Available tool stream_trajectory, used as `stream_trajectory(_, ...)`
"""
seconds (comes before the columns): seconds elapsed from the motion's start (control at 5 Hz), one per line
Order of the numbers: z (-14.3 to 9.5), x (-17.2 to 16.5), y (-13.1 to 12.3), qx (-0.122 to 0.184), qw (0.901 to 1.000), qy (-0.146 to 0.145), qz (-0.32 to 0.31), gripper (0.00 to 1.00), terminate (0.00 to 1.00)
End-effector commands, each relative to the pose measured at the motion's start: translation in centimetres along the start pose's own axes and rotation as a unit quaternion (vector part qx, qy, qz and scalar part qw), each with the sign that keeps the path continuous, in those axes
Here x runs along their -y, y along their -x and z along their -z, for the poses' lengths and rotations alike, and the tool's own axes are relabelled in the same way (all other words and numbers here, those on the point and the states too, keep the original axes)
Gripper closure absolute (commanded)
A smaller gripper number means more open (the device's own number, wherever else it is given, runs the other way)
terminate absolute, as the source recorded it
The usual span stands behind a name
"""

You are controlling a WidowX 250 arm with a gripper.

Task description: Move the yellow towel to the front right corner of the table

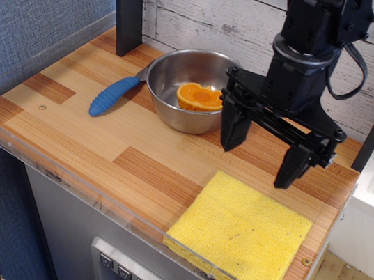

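The yellow towel point(240, 233) lies flat and folded at the front right corner of the wooden table point(103, 134), its edge close to the clear rim. My gripper point(258, 161) hangs above the table just behind the towel, in front of the bowl's right side. Its two black fingers point(232, 131) are spread wide apart and hold nothing. It does not touch the towel.
A steel bowl point(171, 102) with an orange half point(200, 97) stands at the back middle. A blue-handled utensil point(113, 95) lies left of the bowl. A dark post point(128, 4) rises at the back left. A clear acrylic rim point(62, 176) edges the front.
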State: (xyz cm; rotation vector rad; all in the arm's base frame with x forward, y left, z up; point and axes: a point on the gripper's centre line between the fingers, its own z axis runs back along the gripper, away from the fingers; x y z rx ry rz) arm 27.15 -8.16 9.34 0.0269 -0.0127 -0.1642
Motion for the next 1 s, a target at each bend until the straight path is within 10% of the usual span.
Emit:
stream_trajectory(0.0,-1.8,-2.6,0.2,0.060,0.9977,0.005,-0.032,0.00,0.00)
stream_trajectory(0.6,-1.3,-3.8,0.3,0.063,0.9969,0.016,-0.044,0.00,0.00)
stream_trajectory(0.8,-1.3,-3.8,0.3,0.063,0.9969,0.016,-0.044,0.00,1.00)
